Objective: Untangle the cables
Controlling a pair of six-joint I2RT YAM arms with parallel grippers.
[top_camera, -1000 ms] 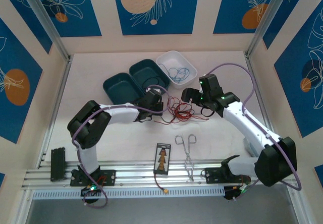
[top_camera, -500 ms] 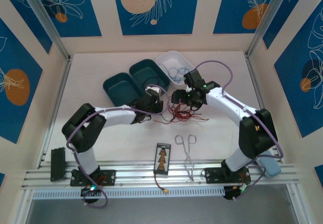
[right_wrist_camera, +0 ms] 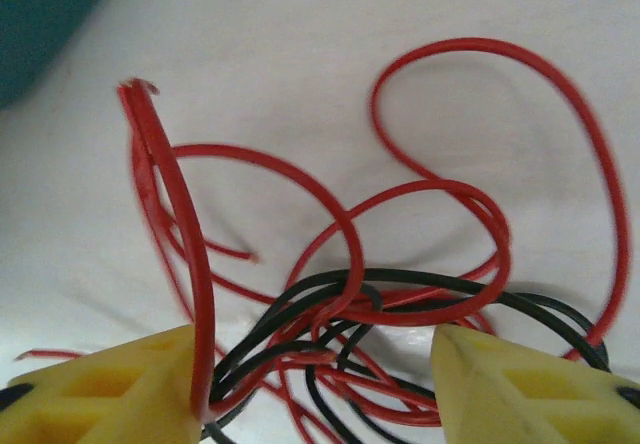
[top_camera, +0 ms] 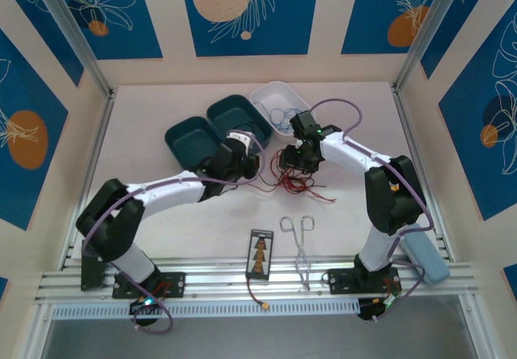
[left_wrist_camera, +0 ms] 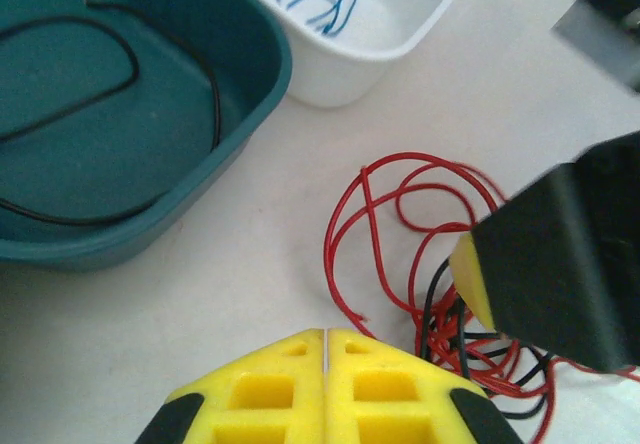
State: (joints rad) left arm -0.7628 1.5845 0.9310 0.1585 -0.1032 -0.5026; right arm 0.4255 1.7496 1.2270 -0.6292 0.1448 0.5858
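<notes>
Lying tangled between the spread right jaws, the cables (right_wrist_camera: 335, 309) sit just beside the pressed-together left jaws.

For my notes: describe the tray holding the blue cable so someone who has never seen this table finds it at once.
Look to the far side of the table, where three trays sit in a diagonal row. The white tray is the rightmost and farthest, next to two teal trays. It alone is white, and a thin blue cable lies looped inside it.
</notes>
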